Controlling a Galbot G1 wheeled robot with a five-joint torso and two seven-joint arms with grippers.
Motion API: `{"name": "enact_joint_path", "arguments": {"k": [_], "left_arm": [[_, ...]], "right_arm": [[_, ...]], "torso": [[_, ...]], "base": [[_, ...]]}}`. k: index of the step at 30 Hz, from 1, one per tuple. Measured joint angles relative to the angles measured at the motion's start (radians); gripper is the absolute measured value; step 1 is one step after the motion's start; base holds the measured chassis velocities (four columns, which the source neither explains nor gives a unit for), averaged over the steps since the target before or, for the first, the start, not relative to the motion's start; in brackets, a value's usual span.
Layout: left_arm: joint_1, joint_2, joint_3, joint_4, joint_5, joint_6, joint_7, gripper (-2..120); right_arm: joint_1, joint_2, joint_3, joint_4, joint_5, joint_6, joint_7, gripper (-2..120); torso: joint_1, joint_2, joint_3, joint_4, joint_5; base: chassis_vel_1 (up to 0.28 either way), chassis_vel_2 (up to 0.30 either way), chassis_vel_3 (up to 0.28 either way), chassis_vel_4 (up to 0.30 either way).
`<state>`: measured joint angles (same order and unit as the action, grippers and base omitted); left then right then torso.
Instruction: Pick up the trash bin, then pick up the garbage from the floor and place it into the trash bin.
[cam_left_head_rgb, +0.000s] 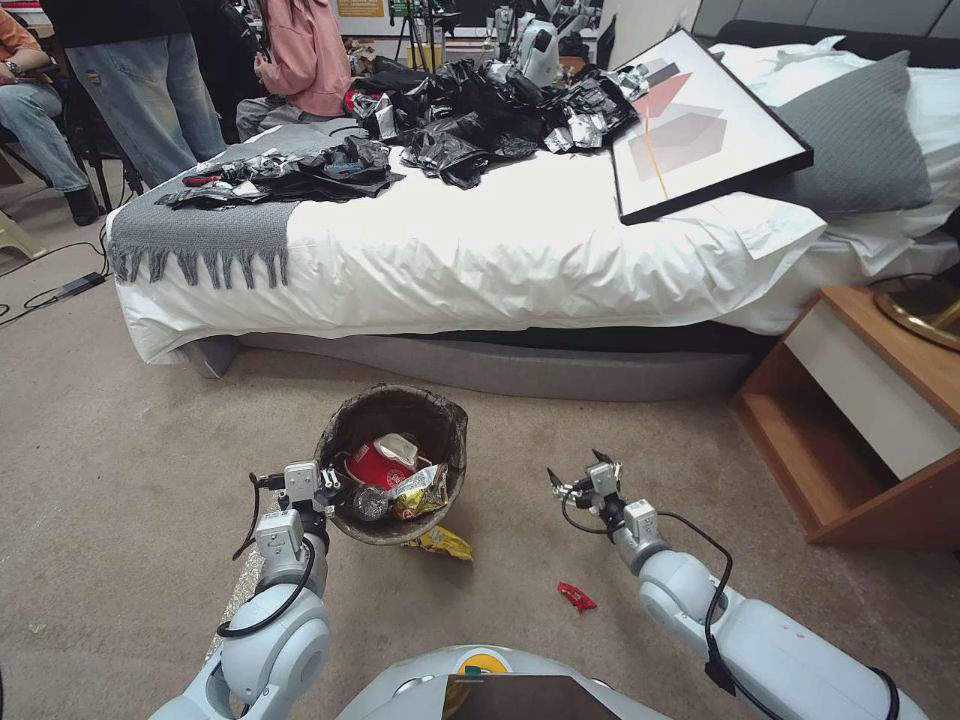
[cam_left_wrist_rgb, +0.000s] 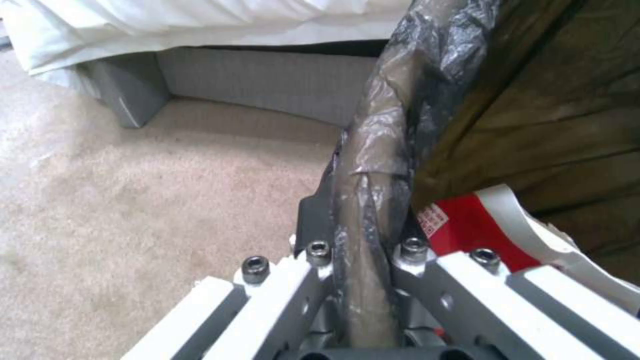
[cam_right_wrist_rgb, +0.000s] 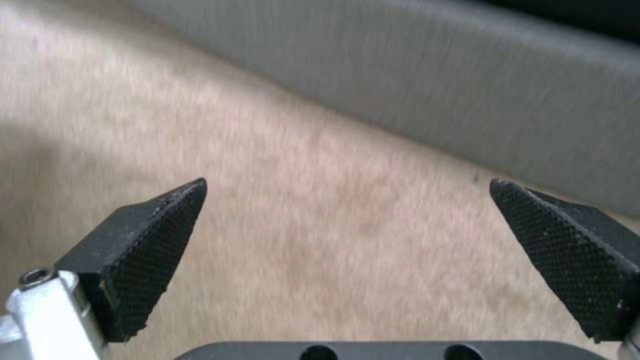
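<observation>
The bed (cam_left_head_rgb: 520, 250) is the largest item in the scene and serves as the reference landmark. It carries a white sheet, a grey fringed throw (cam_left_head_rgb: 200, 235), a heap of black bags (cam_left_head_rgb: 490, 110) and a framed picture (cam_left_head_rgb: 700, 125). A wooden nightstand (cam_left_head_rgb: 860, 420) stands just beside the bed's pillow end.

The carpeted floor (cam_left_head_rgb: 130, 470) extends from the bed's grey base toward the robot.

The trash bin (cam_left_head_rgb: 395, 465) sits in front of the bed's long side, near the middle of its length and apart from the base. Its dark bag liner (cam_left_wrist_rgb: 373, 150) is folded over the rim. Inside the trash bin are a red-and-white paper cup (cam_left_head_rgb: 385, 462), a gold snack wrapper (cam_left_head_rgb: 420, 490) and other litter (not identifiable).

The left end effector (cam_left_head_rgb: 325, 488) is at the trash bin's rim, on the side away from the nightstand. In the left wrist view its fingers are pinched on the lined rim, one inside and one outside the wall.

The right end effector (cam_left_head_rgb: 580, 480) hangs above the floor in front of the bed, between the trash bin and the nightstand. Its jaws are spread wide and hold nothing; the black textured pads (cam_right_wrist_rgb: 157, 245) show bare carpet between them.

A yellow wrapper (cam_left_head_rgb: 440, 543) lies on the floor, touching the trash bin on its side away from the bed.

A small red wrapper (cam_left_head_rgb: 576, 597) lies farther from the bed, near the right arm.
</observation>
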<state>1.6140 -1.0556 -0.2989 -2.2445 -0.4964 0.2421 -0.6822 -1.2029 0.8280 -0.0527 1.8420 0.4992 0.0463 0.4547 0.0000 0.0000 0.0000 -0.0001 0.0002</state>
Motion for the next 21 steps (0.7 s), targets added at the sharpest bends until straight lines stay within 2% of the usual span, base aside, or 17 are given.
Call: {"name": "enact_joint_path", "arguments": {"k": [5,7,16,21], "left_arm": [[-0.005,-0.002,0.002,0.008,0.002,0.0,0.001,0],[-0.008,-0.004,0.003,0.014,0.002,0.0,0.001,0],[-0.016,-0.01,0.006,0.029,0.005,0.0,0.002,0],[-0.022,-0.011,0.008,0.038,0.005,0.0,0.002,0]], "right_arm": [[0.016,-0.039,-0.038,-0.083,0.035,0.02,-0.083,100],[0.022,-0.055,-0.059,-0.152,0.05,0.042,-0.159,100],[0.033,-0.07,-0.131,-0.323,0.03,0.107,-0.295,100],[0.032,-0.05,-0.171,-0.408,0.0,0.142,-0.336,100]], "torso": [[0.0,0.0,0.0,0.0001,0.0001],[0.0,0.0,0.0,-0.0001,0.0],[0.0,0.0,0.0,0.0,0.0],[0.0,0.0,0.0,0.0001,-0.0001]], "base": [[0.0,0.0,0.0,0.0],[0.0,0.0,0.0,0.0],[0.0,0.0,0.0,0.0],[0.0,0.0,0.0,0.0]]}}
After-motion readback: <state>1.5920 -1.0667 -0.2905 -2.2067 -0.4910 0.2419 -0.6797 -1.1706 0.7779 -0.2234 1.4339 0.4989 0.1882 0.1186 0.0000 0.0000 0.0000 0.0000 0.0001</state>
